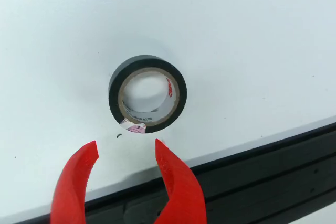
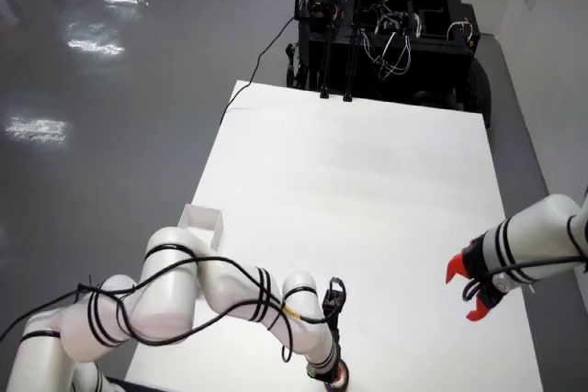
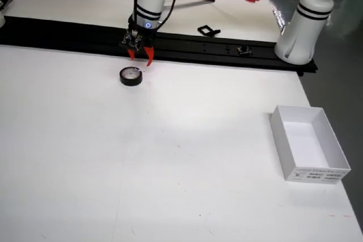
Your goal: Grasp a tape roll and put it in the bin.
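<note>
Red pincer spread wide, empty, seemingly just short of tape roll

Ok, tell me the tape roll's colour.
Black, with a tan inner core; the tape roll shows best in the view riding on the tool.

My work surface is a white table, matte, with a few faint specks. A black rail runs along its far edge in the fixed front view. Taking the rail as landmark: a black tape roll lies flat on the tabletop just in front of it, hole upward, printed liner showing inside the core in my gripper view. A white open-topped bin sits on the table well in front of the rail, near its right end.
</note>
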### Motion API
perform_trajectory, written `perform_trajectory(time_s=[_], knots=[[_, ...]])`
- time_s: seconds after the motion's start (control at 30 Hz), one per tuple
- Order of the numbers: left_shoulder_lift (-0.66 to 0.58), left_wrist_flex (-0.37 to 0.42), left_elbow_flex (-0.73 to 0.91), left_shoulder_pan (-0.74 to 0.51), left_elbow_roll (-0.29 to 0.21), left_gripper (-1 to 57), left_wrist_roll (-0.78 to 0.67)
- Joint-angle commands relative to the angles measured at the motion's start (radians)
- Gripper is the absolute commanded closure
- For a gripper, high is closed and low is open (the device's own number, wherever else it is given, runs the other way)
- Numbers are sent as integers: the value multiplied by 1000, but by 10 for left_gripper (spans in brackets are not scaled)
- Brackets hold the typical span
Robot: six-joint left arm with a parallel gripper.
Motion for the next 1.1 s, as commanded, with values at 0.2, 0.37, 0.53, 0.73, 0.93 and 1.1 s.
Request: perform_trajectory(time_s=[0.2, 0.37, 0.53, 0.73, 0.93, 1.1], knots=[[72, 13, -38, 3, 33, 331, 79], [72, -5, -38, 13, 33, 333, 79], [76, -21, -41, 21, 34, 336, 79], [119, -16, -90, 21, 33, 339, 79], [136, -22, -106, 21, 31, 345, 75], [142, -39, -106, 30, 30, 442, 56]])
